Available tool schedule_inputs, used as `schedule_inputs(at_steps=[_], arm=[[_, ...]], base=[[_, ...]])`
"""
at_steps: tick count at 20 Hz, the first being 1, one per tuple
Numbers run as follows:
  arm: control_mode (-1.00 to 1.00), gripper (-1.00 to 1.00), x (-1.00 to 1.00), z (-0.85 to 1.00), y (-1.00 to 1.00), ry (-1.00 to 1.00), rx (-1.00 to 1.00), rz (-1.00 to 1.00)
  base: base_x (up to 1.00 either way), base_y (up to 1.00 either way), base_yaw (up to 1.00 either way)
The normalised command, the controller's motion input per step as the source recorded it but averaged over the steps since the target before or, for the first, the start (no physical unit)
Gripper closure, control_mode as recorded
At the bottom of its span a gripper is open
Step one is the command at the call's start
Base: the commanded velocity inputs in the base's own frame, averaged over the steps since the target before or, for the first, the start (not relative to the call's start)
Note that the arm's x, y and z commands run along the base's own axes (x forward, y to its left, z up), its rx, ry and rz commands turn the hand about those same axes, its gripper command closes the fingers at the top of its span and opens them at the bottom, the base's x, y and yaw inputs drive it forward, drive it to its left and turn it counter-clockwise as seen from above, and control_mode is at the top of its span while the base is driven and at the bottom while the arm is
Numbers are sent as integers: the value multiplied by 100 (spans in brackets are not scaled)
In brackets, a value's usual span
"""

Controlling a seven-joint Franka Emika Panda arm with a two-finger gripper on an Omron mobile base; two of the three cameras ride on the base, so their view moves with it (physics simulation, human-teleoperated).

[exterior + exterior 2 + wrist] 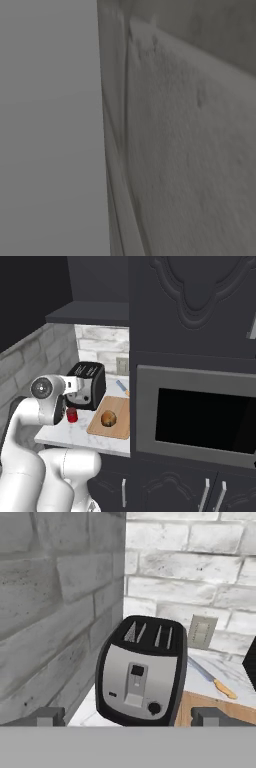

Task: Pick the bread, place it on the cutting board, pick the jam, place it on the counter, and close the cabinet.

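Bread [108, 418] sitting on cutting board [119, 408]; jam [72, 415] resting on tabletop [75, 438]; claw [128, 718] spreading wide, gripping nothing, facing toaster [141, 672].

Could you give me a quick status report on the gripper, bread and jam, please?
Gripper open, empty, facing toaster. Bread on cutting board. Jam on counter by toaster.

Toaster [141, 672] is seen upright on the marble counter [210, 674], slots up, in the corner of two grey brick walls | wall outlet [201, 632] is set behind it | knife [212, 679] with orange handle is laid beside | cutting board [212, 704] corner is glimpsed | finger tips [47, 716] are spread wide, nothing between
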Motion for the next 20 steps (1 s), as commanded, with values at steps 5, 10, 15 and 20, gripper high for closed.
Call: schedule_inputs(at_steps=[5,10,15,20], arm=[[-100,-100,-12,29,0,-8,0,0],[-100,-100,-13,27,0,-8,0,0],[-100,-100,-16,21,0,-9,0,0],[-100,-100,-23,22,0,-9,0,0]], base=[[0,0,0],[0,0,0],[0,0,0],[0,0,0]])
